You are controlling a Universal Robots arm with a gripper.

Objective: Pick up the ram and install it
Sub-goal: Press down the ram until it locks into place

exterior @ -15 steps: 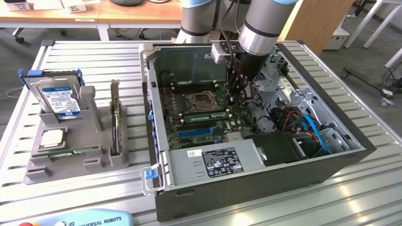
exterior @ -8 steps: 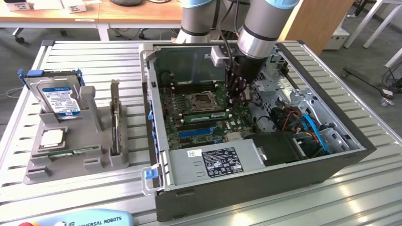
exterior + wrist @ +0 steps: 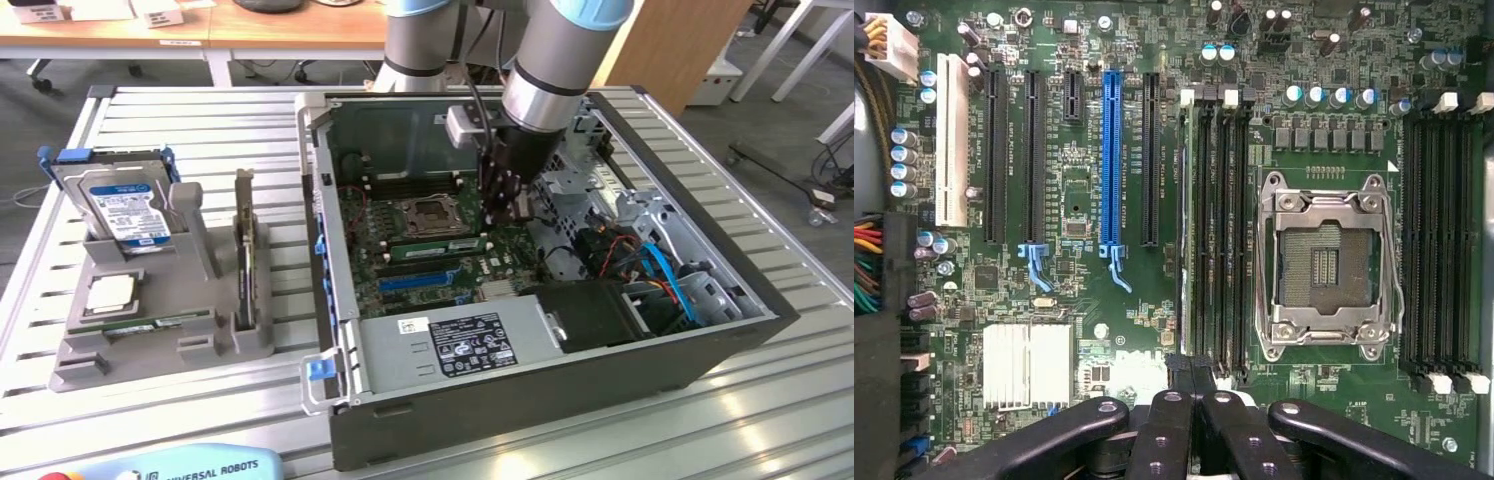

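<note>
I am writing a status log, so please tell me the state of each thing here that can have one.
computer case: side open
gripper: shut, inside the case
ram: in a slot beside the socket
processor socket: empty
hard drive: upright in its holder

bench: slatted metal table (image 3: 174, 130) | behind: wooden desks (image 3: 200, 35) | floor: grey (image 3: 801, 130)
</note>
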